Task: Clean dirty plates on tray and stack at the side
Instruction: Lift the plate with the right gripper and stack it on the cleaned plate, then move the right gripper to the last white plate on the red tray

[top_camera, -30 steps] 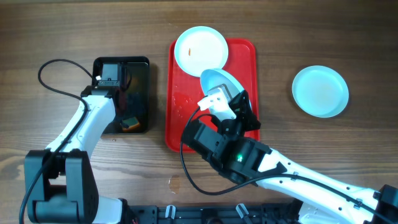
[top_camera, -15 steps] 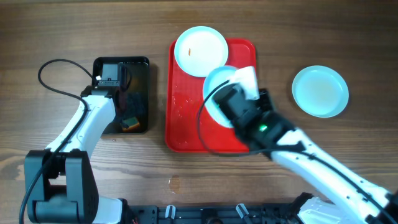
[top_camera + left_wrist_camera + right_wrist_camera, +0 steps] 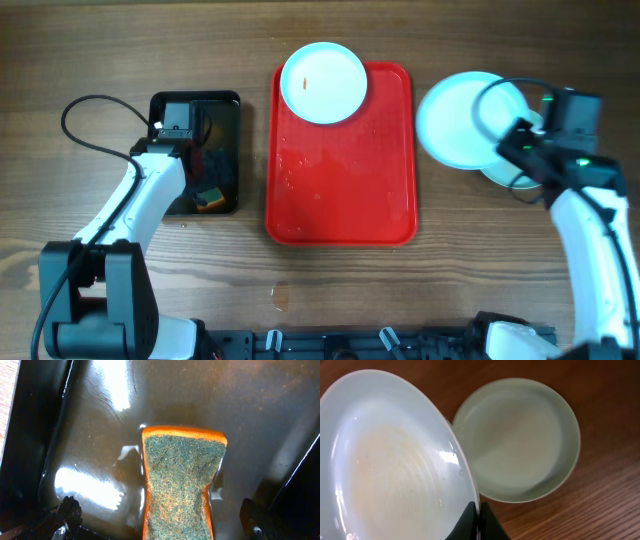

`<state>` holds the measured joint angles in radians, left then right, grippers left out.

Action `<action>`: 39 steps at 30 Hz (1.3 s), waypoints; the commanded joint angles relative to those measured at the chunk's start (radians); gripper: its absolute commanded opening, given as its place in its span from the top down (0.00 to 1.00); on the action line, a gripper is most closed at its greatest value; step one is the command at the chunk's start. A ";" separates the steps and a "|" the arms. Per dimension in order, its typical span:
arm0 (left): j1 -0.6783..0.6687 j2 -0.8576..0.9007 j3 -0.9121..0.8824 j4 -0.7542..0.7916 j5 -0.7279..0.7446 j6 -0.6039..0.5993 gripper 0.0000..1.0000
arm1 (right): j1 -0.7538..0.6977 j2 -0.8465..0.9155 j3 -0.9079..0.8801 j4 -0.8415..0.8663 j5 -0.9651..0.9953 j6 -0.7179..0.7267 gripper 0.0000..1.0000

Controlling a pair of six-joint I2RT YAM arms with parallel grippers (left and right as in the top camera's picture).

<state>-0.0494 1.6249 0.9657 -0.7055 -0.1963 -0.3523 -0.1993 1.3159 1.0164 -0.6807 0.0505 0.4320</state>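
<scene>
My right gripper point(image 3: 503, 143) point(image 3: 479, 510) is shut on the rim of a pale blue plate point(image 3: 458, 118) point(image 3: 390, 465). It holds that plate tilted above the table, right of the red tray point(image 3: 340, 190). A second plate point(image 3: 515, 172) point(image 3: 520, 437) lies on the wood partly under the held one. A third plate point(image 3: 323, 82) with a small orange smear sits on the tray's far edge. My left gripper point(image 3: 196, 170) point(image 3: 160, 520) is open inside the black tray point(image 3: 165, 110) point(image 3: 280, 405), its fingers either side of the orange-and-green sponge point(image 3: 208, 199) point(image 3: 182, 485).
The black tray's floor is wet and glossy. My left arm's black cable point(image 3: 85, 125) loops above the table left of it. A wet patch shows on the red tray's left part point(image 3: 295, 165).
My right arm has swung from over the red tray to the right side of the table, carrying the plate above the plate lying there. The left arm has not moved.
</scene>
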 commanded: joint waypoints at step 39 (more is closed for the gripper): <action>0.002 -0.002 0.001 0.003 0.005 0.008 0.00 | 0.517 0.369 0.047 0.640 -0.240 -0.264 0.47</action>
<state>-0.0498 1.6249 0.9657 -0.7044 -0.1959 -0.3523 0.2764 1.6112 1.0393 -0.1448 -0.3164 0.1558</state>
